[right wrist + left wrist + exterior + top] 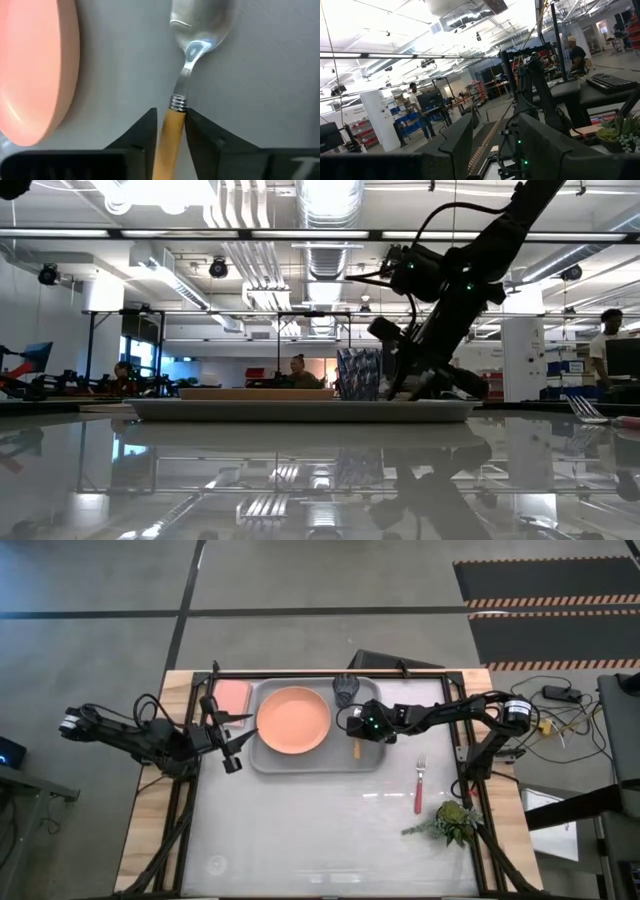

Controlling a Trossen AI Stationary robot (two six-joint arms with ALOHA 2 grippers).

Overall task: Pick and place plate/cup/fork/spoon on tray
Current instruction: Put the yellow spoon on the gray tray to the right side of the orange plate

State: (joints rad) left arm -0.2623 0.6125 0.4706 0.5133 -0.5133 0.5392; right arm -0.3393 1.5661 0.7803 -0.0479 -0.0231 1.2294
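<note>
The glossy counter (330, 830) mirrors a big workshop with ceiling ducts. On it the grey tray (268, 758) carries the plate (293, 720) and cup (345, 688). The right end effector (170, 131) straddles the spoon's orange handle with parted fingers over the tray. The fork (420, 784) lies off-tray. The left end effector (228, 745) hovers at the tray's edge, its fingers partly open.

Round salmon-orange plate (293, 720) lies on large grey rectangular tray (268, 762); red-handled fork (420, 784) lies on table, right of tray.
</note>
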